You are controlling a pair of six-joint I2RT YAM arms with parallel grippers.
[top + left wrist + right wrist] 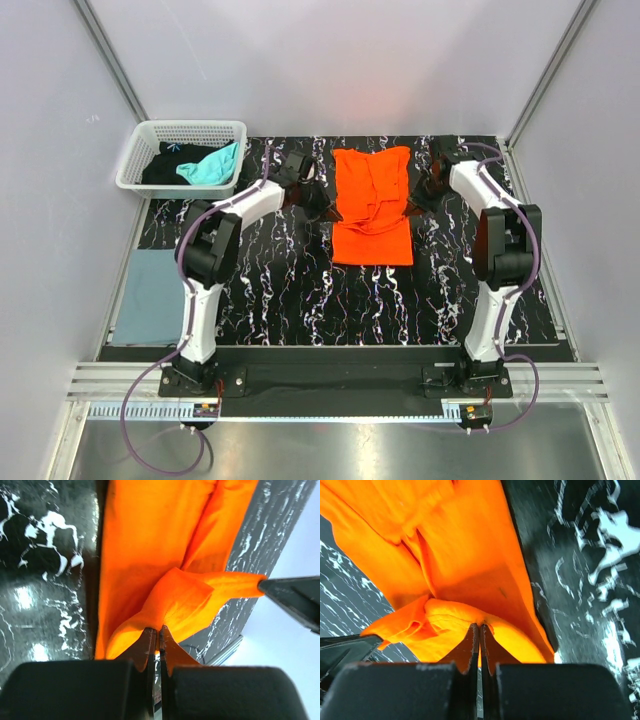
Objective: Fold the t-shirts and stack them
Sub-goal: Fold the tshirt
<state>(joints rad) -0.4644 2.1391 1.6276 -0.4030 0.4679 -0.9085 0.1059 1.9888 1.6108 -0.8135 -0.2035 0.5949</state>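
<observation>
Nearest the arm bases, a slate grey-blue t-shirt [150, 295] of soft plain cloth lies folded into a flat rectangle at the table's left edge, just beside the glossy black mat with white marble veining [290, 290].

Farther out, in the middle of that mat, lies the bright orange t-shirt [372, 210], also soft, matt cloth. Its near half is a smooth, flat rectangle. Its far half is rumpled, with creases gathered toward the centre.

The left gripper [332, 213] meets the shirt's left edge and the right gripper [410, 203] its right edge, roughly opposite each other. In the left wrist view the left gripper's [155, 630] two dark fingers are pressed together, with a lifted fold of the orange t-shirt [150, 545] pinched at their tips. The right wrist view shows the same. The right gripper [479, 626] is clamped tight on a bunched, wrinkled fold of the orange t-shirt [470, 555]. In each wrist view the other gripper's dark tip pokes in at the frame's side, at the end of a stretched point of cloth. The fingers themselves hide how much cloth lies between them.

At the far left corner a white plastic lattice basket [135, 165] holds a crumpled teal t-shirt [210, 168] lying over a black t-shirt [165, 165]. The black one's shape is hard to make out.
</observation>
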